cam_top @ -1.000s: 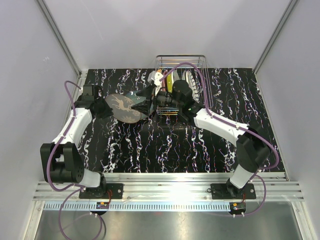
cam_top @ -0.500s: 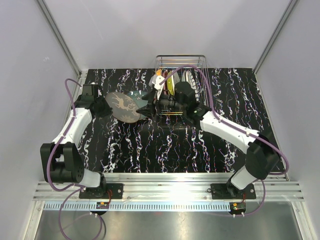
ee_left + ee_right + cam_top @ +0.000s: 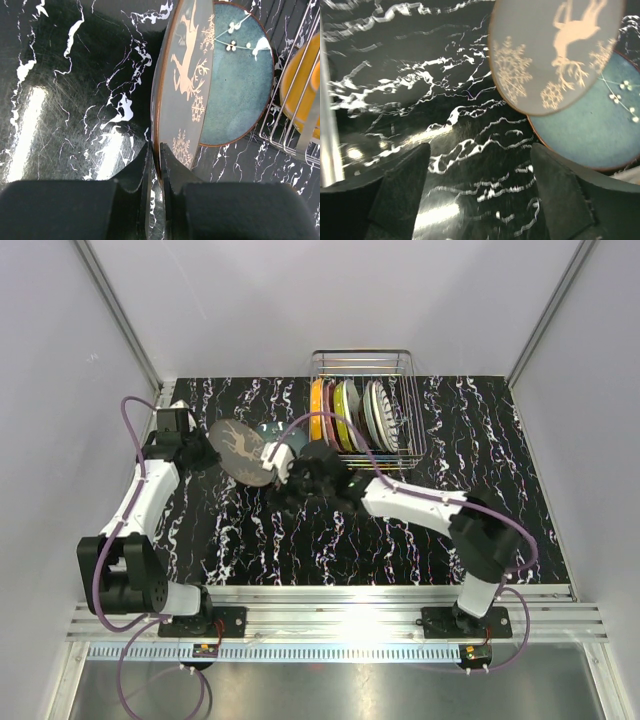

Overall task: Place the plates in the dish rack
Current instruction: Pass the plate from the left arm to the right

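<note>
While the left gripper (image 3: 156,150) stays out of reach of the rack, it is clenched on the near rim of the deer plate (image 3: 184,85), one finger on each face. The plate runs straight ahead of the fingertips and is partly tilted above the black marbled table (image 3: 400,540).

Teal plate (image 3: 240,90): ahead and to the right of the left gripper, lying flat on the table, with its left part hidden behind the deer plate.

Dish rack (image 3: 292,132): further right of the left gripper, beyond the teal plate. An orange plate (image 3: 300,85) shows behind its wires.

Right gripper (image 3: 480,150): released, fingers spread wide, only table between them. In its wrist view the deer plate sits ahead and to the upper right, apart from both fingers, and the teal plate lies under that plate's lower edge.

Top view: the rack stands beyond the right gripper and holds a row of plates (image 3: 345,415) upright on edge.
</note>
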